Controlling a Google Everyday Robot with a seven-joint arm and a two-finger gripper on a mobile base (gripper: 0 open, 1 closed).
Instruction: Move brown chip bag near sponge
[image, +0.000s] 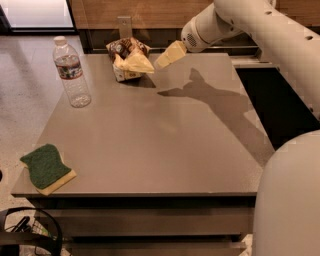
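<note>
Camera view puts the brown chip bag (126, 50) at the far edge of the tabletop (165, 145), right of the water bottle (72, 75) and well apart from the sponge (46, 167), which lies at the near left corner. The bag is probably very light and soft. Crumpled foil gives under pressure, slides easily on a smooth surface, and is slick enough to slip out of a shallow pinch. Its contents would crush under a hard squeeze. The likeliest hold is across the bunched upper part, where the folds offer some thickness, rather than on a flat face. The bag looks dark brown and creased at the top. A pale tan-yellow wedge covers its front and right side, and a lighter printed patch shows low on the left. It stands slumped rather than lying flat, resting on the tabletop. The gripper (170, 53) hangs just beside the bag's right edge, at the end of the arm (260, 25) reaching in from the upper right. It shows only as one tan shape, so I cannot tell whether the jaws are spread or closed, but they do not touch the foil.
</note>
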